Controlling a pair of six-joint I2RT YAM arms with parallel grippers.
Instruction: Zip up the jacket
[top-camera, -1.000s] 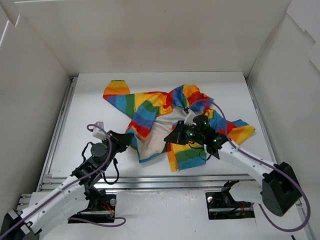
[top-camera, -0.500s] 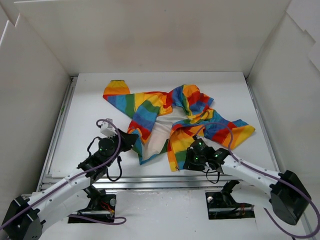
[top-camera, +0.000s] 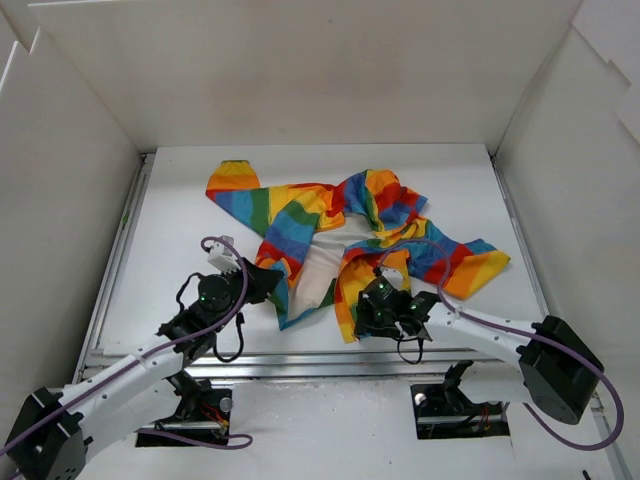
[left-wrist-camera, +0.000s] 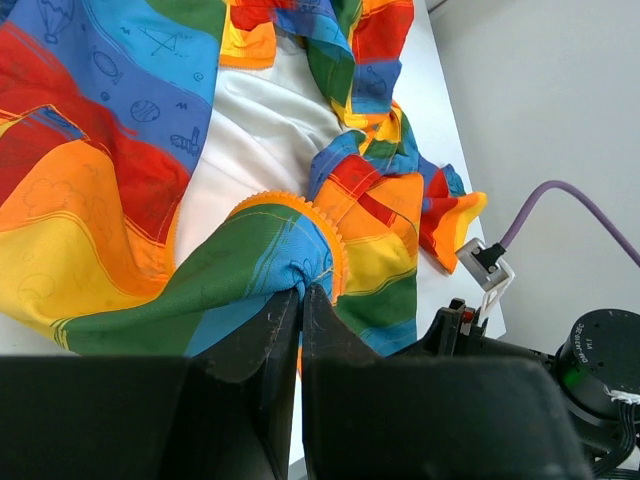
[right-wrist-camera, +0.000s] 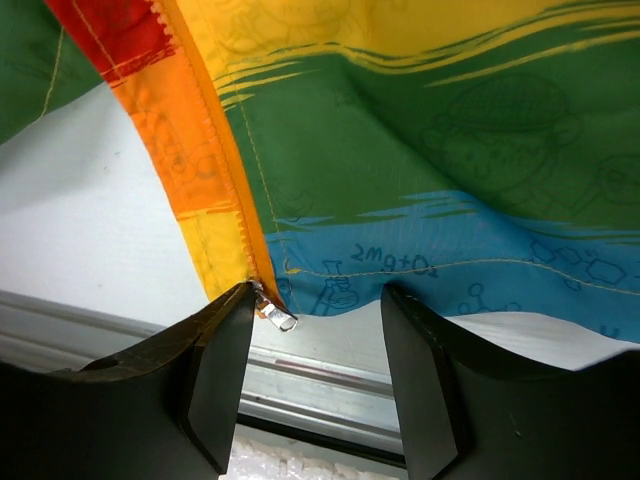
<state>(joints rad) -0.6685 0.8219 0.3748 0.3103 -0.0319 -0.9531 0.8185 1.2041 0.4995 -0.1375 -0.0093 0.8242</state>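
Jacket (top-camera: 340, 235): mid-table (top-camera: 180, 200), unzipped, crumpled, white lining up.
Zipper (right-wrist-camera: 222, 170): orange teeth along front edge; metal end (right-wrist-camera: 278, 318) at bottom corner.
Your left gripper (left-wrist-camera: 300, 290): clamped tight on green-blue hem fold beside orange teeth.
Your right gripper (right-wrist-camera: 318, 300): fingers spread, nothing held, straddling bottom corner of other front panel; metal end just inside one finger.

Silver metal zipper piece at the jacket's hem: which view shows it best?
Right wrist view: the silver metal zipper piece sits close and sharp. In top external it is too small to tell; left wrist does not show it.
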